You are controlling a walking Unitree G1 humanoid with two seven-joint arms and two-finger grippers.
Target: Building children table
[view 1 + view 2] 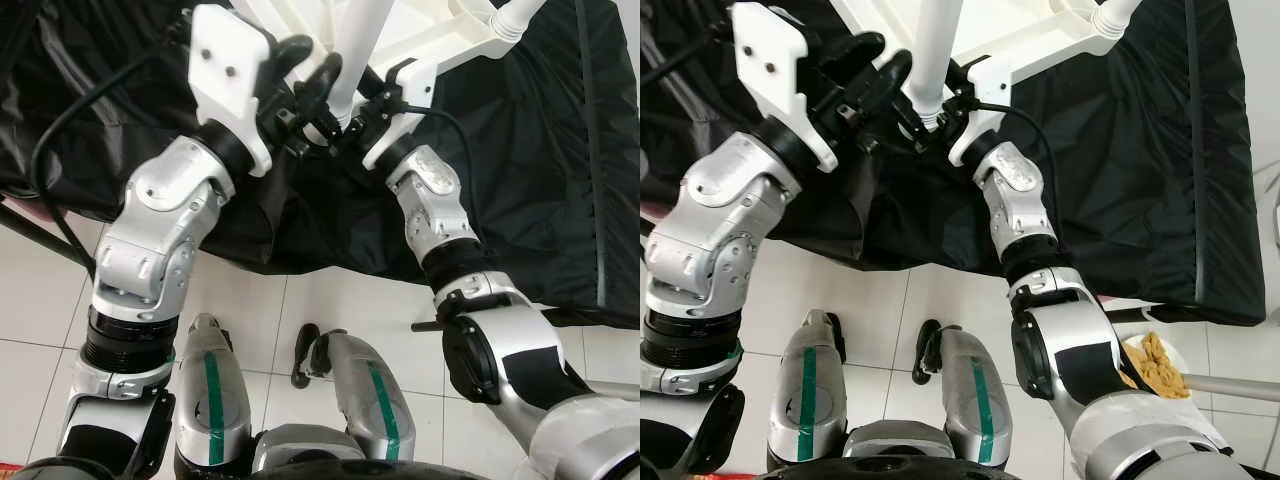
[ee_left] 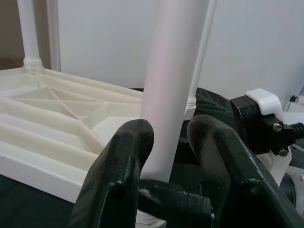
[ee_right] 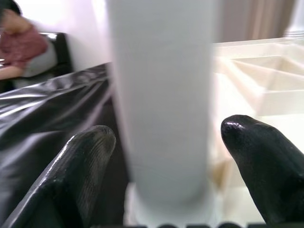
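An upside-down white plastic table (image 2: 57, 109) lies on a black cloth (image 1: 520, 180), its ribbed underside facing up. A white round leg (image 1: 355, 50) stands at its near corner. My left gripper (image 1: 312, 72) reaches in from the left and is open just short of the leg (image 2: 173, 71). From the right, my right gripper (image 1: 940, 105) straddles the same leg (image 3: 161, 95) near its base. It is open, with a narrow gap at each finger (image 3: 259, 161).
Two more legs (image 2: 28, 33) stand in the table's other corners. The cloth ends at white floor tiles (image 1: 330, 300) by my feet. A plate of brown stuff (image 1: 1155, 365) sits on the floor at the right. A person in red (image 3: 23, 38) sits far off.
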